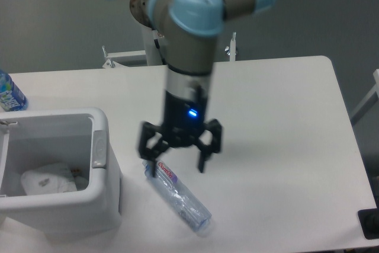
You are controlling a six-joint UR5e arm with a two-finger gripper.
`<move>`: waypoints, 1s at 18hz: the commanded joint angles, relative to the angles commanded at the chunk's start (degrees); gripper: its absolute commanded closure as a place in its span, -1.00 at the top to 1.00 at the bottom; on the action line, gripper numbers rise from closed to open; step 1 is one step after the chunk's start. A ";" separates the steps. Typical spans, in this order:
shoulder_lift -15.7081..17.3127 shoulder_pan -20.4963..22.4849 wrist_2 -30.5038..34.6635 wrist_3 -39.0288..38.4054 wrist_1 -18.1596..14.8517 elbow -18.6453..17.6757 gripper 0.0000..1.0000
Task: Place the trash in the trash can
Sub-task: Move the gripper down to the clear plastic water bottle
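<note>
camera view: the gripper (177,164) hovers over the capped end of the bottle (176,195), fingers (203,159) spread apart, likely lined up for a grasp. the bottle lies flat on the bench (278,117); the napkin (48,178) sits inside the trash can (100,164).

A white bench (278,117) with rounded corners carries three things: the white trash can (98,191) at its front left, the clear bottle (177,197) lying on its side just right of that, and a blue-labelled bottle (9,93) at the far left edge.
</note>
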 joint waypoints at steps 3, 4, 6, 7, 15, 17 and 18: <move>-2.55 0.53 0.00 0.44 0.26 -0.09 1.00; -4.13 0.53 0.09 0.44 0.18 0.44 1.00; -6.85 0.44 1.57 0.44 0.18 1.41 1.00; -8.00 0.44 3.41 0.44 0.18 1.41 1.00; -13.54 -0.61 7.91 -1.41 0.18 3.43 1.00; -15.65 -0.88 8.17 -1.41 0.26 4.83 1.00; -16.44 -1.75 9.04 -1.41 0.26 5.36 1.00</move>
